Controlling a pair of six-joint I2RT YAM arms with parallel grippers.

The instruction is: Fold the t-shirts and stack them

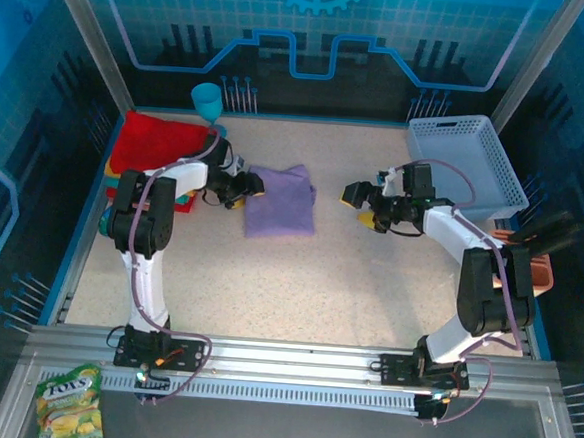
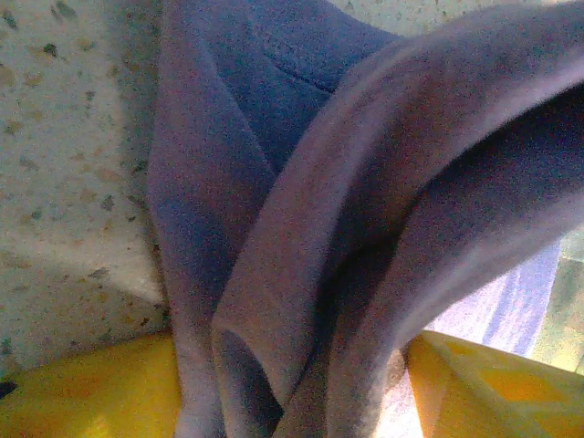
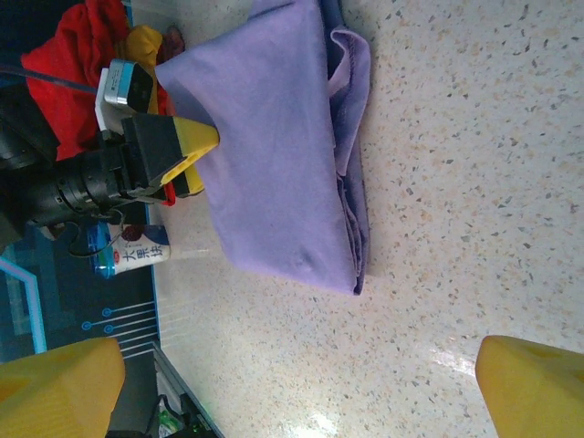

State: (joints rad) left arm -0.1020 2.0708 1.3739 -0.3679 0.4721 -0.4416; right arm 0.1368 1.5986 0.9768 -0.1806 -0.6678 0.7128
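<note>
A lavender-purple t-shirt (image 1: 281, 200) lies folded in a rectangle at the table's middle. My left gripper (image 1: 248, 186) is at its left edge, and the yellow fingers (image 2: 82, 388) stand open on either side of a bunched fold of purple cloth (image 2: 301, 228). My right gripper (image 1: 365, 206) hovers open to the right of the shirt, apart from it, with bare table between its fingertips (image 3: 64, 383). In the right wrist view the purple shirt (image 3: 274, 155) lies ahead. A red t-shirt (image 1: 152, 141) tops a stack at the far left, with yellow-orange cloth (image 3: 146, 41) beneath.
A pale blue lattice basket (image 1: 468, 161) stands at the back right. A teal cup (image 1: 208, 100) sits behind the red stack. An orange object (image 1: 539, 274) lies by the right edge. A snack bag (image 1: 71, 404) lies off the table's front left.
</note>
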